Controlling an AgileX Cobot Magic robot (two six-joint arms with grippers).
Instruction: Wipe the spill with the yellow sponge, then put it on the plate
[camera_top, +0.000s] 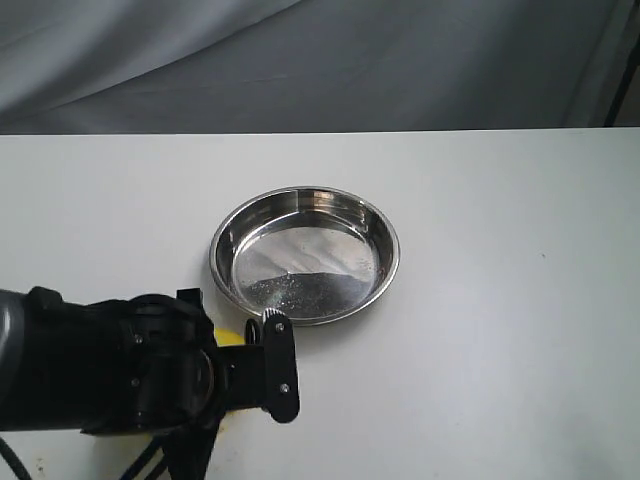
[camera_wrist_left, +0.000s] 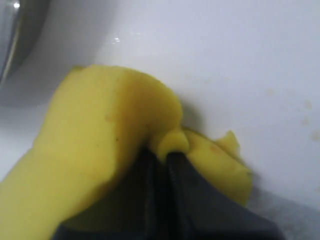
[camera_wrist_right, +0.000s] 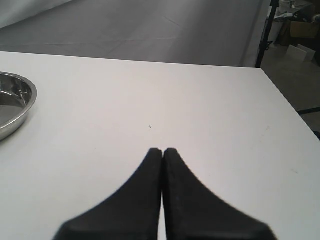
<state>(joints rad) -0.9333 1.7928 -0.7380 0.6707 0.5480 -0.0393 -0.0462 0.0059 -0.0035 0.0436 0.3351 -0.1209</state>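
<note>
The yellow sponge (camera_wrist_left: 100, 145) is squeezed and folded between my left gripper's (camera_wrist_left: 162, 152) black fingers, which are shut on it, and it presses on the white table. In the exterior view only a sliver of the sponge (camera_top: 231, 336) shows beside the left arm (camera_top: 140, 375), just short of the plate's near-left rim. The plate (camera_top: 305, 255) is a round steel dish with nothing in it; its rim (camera_wrist_left: 12, 45) also shows near the sponge. Faint tan specks of the spill (camera_wrist_left: 307, 106) lie on the table beside the sponge. My right gripper (camera_wrist_right: 163, 150) is shut with nothing in it, hovering over bare table.
The table's far edge (camera_top: 320, 132) meets a grey cloth backdrop. In the right wrist view the plate's rim (camera_wrist_right: 27, 102) sits off to one side, and the table's side edge (camera_wrist_right: 285, 100) drops off towards a black stand leg (camera_wrist_right: 264, 35).
</note>
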